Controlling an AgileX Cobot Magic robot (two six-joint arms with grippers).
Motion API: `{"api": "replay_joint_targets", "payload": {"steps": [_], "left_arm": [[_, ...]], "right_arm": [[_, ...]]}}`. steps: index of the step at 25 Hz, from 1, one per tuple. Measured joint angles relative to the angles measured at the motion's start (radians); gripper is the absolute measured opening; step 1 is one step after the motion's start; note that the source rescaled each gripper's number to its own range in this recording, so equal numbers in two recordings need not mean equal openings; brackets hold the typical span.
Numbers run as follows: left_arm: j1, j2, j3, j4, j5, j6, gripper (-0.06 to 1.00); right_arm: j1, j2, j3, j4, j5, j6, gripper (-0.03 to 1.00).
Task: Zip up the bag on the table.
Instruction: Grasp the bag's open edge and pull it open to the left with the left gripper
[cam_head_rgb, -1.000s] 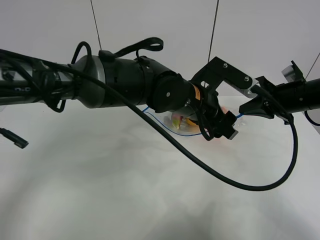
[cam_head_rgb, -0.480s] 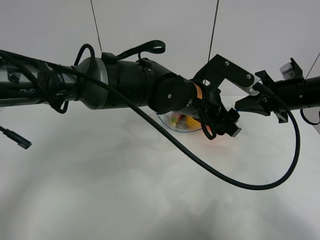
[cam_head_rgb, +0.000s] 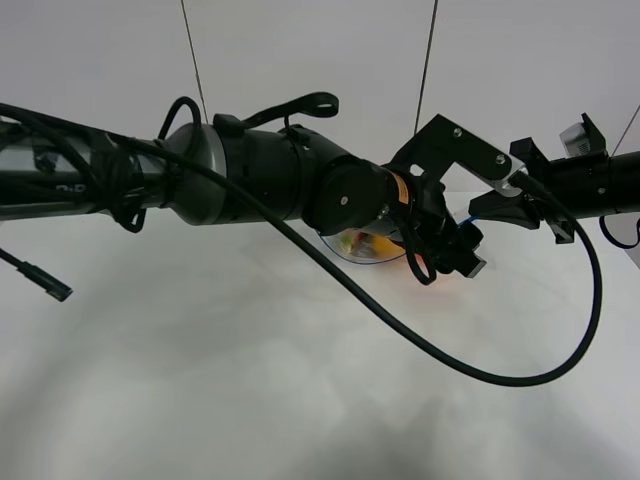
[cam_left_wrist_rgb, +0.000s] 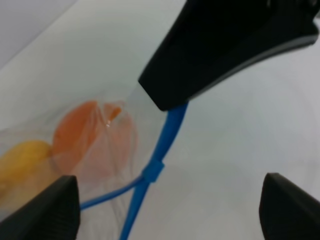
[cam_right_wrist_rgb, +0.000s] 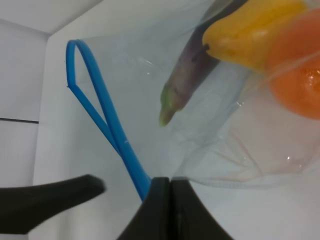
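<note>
The clear bag (cam_head_rgb: 362, 244) lies on the white table (cam_head_rgb: 200, 380), mostly hidden behind my left arm. In the right wrist view the bag (cam_right_wrist_rgb: 150, 55) shows the eggplant (cam_right_wrist_rgb: 192, 72), pear (cam_right_wrist_rgb: 250, 27) and orange (cam_right_wrist_rgb: 300, 82), and its blue zipper strip (cam_right_wrist_rgb: 95, 95) gapes in a loop. My right gripper (cam_right_wrist_rgb: 166, 200) is shut on the strip's end; it also shows in the high view (cam_head_rgb: 482, 212). My left gripper (cam_left_wrist_rgb: 170, 205) is open, its fingers (cam_left_wrist_rgb: 47, 210) either side of the strip near the slider (cam_left_wrist_rgb: 152, 172); in the high view (cam_head_rgb: 458, 252) it is beside the right gripper.
A thick black cable (cam_head_rgb: 500, 375) hangs from my left arm in a loop over the table's front right. A loose cable end (cam_head_rgb: 45, 283) dangles at the left. Two thin rods (cam_head_rgb: 428, 60) rise at the back by the wall.
My right gripper has risen a little and drawn closer to the left gripper. The left arm has shifted slightly to the right, and it now covers more of the bag.
</note>
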Motion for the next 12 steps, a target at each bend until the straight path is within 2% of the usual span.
{"api": "replay_joint_targets", "payload": {"steps": [6,12], "left_arm": [[0.0,0.008,-0.026,0.0,0.003,0.007,0.95],[0.0,0.008,-0.064,0.001,0.012,0.054,0.95]], "right_arm": [[0.0,0.0,0.0,0.004,0.001,-0.002,0.0],[0.0,0.0,0.0,0.004,0.003,-0.002,0.0]]}}
